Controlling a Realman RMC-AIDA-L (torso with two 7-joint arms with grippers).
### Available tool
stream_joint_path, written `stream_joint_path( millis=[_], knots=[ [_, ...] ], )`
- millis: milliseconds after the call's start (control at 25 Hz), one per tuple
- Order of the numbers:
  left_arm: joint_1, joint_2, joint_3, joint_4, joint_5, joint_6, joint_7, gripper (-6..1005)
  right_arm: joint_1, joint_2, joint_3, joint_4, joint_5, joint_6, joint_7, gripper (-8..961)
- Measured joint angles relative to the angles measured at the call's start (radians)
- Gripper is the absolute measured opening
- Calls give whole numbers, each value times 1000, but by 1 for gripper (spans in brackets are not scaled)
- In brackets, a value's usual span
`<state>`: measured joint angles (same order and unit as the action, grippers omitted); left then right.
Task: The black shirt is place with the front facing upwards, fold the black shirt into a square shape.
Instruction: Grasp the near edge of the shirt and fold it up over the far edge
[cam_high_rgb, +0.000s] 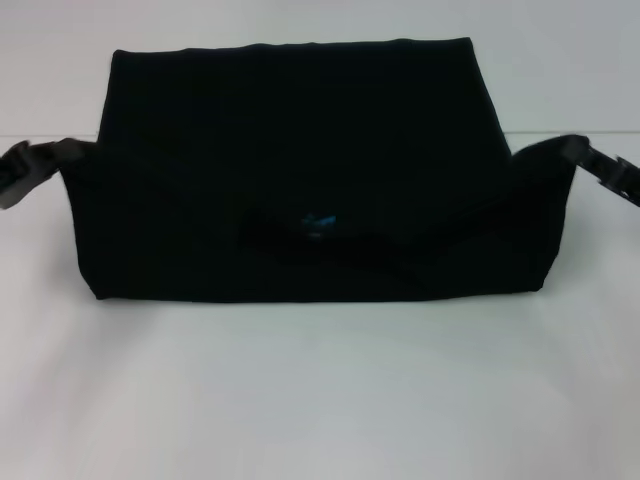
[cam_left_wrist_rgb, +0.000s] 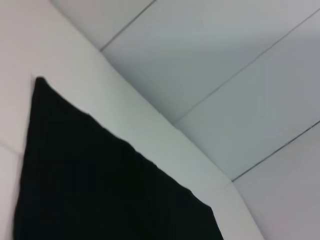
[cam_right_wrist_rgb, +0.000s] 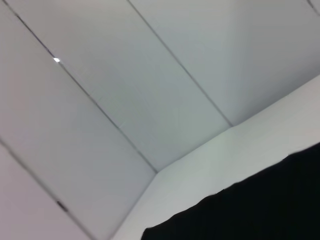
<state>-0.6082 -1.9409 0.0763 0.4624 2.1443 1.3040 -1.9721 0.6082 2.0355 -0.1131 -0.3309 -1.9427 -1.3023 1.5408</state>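
Bare white counter (cam_high_rgb: 320, 400) fills the near part of the head view, and beyond it the black shirt (cam_high_rgb: 300, 170) occupies the middle of the counter, running almost from the left edge to the right edge. Its near portion appears raised and stretched taut between the two arms, with the small blue neck label (cam_high_rgb: 320, 224) showing at the centre of the lifted fold. The far portion lies flat toward the counter's far edge. This looks like a fold in progress: the collar end seems to be carried over the body of the garment, so the cloth is kept under tension to stop it sagging or creasing.

At the shirt's left corner, the left end effector (cam_high_rgb: 22, 170) is clamped on the cloth, its arm reaching in low from beyond the left edge. At the right corner, the right end effector (cam_high_rgb: 605, 170) grips the cloth in mirror fashion from the right edge. Both sit at about the same height, level with each other.

Each wrist view shows only a dark slope of shirt (cam_left_wrist_rgb: 100, 190) against white panels, with no fingers in sight. The white lettering is not visible.
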Motion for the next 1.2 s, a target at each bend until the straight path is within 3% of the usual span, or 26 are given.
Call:
stream_joint_path(
  millis=[80, 280, 560, 840, 1200],
  knots=[
    [-23, -20, 2, 0, -5, -45, 40, 59, 35, 11, -2, -1, 5, 45, -26, 77],
    [-61, -37, 3, -1, -17, -125, 76, 64, 100, 18, 1, -3, 33, 147, -74, 80],
    [-94, -58, 4, -1, -29, -232, 104, 71, 115, 24, -2, 6, 125, 212, -146, 84],
    [-127, -92, 5, -2, -35, -355, 137, 77, 158, 55, -2, 17, 176, 358, -229, 87],
    [-156, -86, 8, 0, -94, -368, 148, 86, 168, 53, -4, 39, 216, 388, -237, 92]
  ],
)
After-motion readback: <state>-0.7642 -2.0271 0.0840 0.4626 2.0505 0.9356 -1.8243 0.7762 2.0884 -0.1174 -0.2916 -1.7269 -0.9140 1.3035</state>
